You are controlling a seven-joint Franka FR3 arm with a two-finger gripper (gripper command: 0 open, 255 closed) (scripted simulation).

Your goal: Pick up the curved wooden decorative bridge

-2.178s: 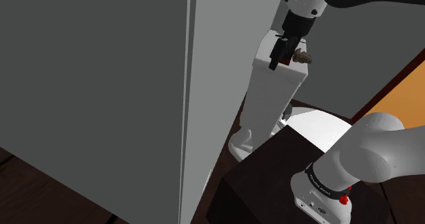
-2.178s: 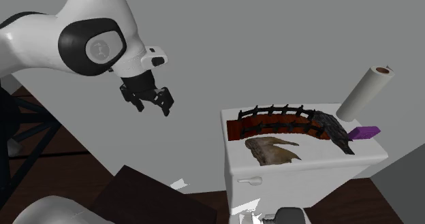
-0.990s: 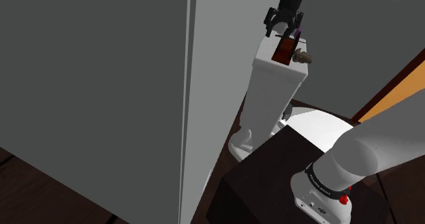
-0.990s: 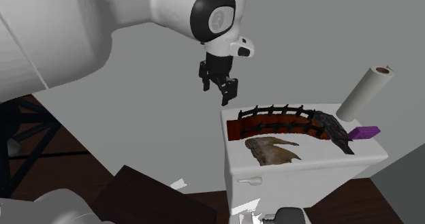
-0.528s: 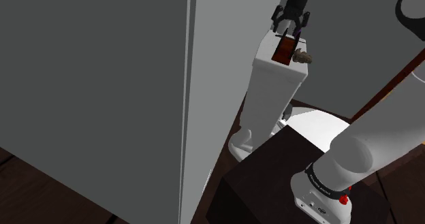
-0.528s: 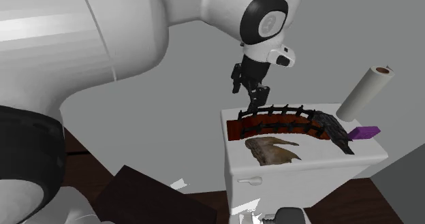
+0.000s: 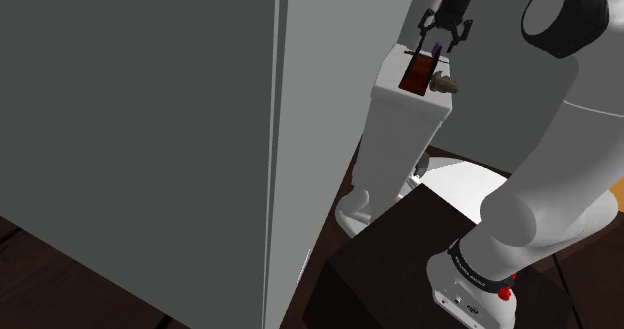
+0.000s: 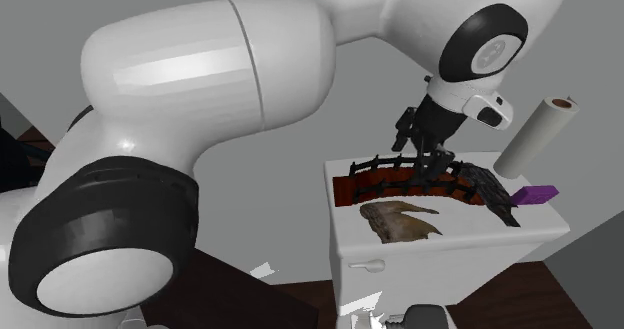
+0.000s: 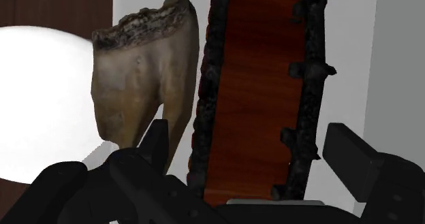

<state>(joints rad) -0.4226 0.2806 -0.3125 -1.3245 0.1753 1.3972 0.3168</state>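
A white toilet tank [image 8: 440, 252] stands against a grey wall [image 8: 270, 227] over dark wood flooring [image 7: 60, 287]. On its flat lid a mottled brown, tooth-shaped piece [image 8: 400, 222] lies just beside the bridge [image 8: 395, 184], on its near side. A white paper roll [image 8: 535, 137] and a purple block [image 8: 533, 194] sit at the second exterior view's right. The bridge, a red-brown arched deck with knobbly black railings, runs along the lid's far edge. The jaws hang open just above it, one finger on either side.

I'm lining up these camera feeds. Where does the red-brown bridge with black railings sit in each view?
Shoulder view: the bridge is upper right of centre, on the white tank, below the hand.
Second exterior view: right of centre, along the tank top's rear.
Wrist view: ahead, between the hand's open fingers.
Shared landmark: the tan lump beside it.
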